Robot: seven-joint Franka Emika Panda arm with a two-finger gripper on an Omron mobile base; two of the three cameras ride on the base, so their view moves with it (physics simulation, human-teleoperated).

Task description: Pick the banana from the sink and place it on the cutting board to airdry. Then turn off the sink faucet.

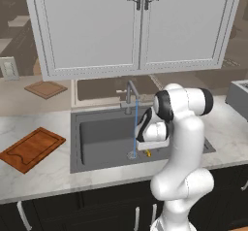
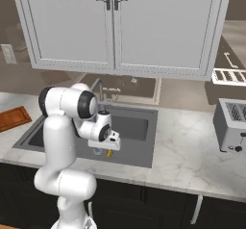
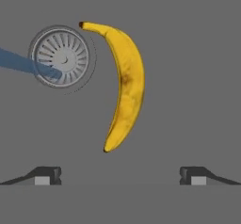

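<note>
Marble table runs under white cabinets, and you have the arm bent down into the sink (image 1: 97,128), with the tool (image 3: 120,176) hanging over the basin floor, its two tips spread wide apart and holding nothing. In the hand view the banana (image 3: 124,84) lies flat on the dark floor directly at twelve o'clock from the tool, its long axis running roughly twelve to six, so the tips stand across it and I judge a straight descent would let them close on its width. The drain (image 3: 61,57) sits just beside the banana's stem end, at ten o'clock, with the water stream (image 3: 26,63) landing on it; the sink faucet (image 1: 131,95) is running. The cutting board (image 1: 31,148) waits on the table well apart, left of the sink.
</note>
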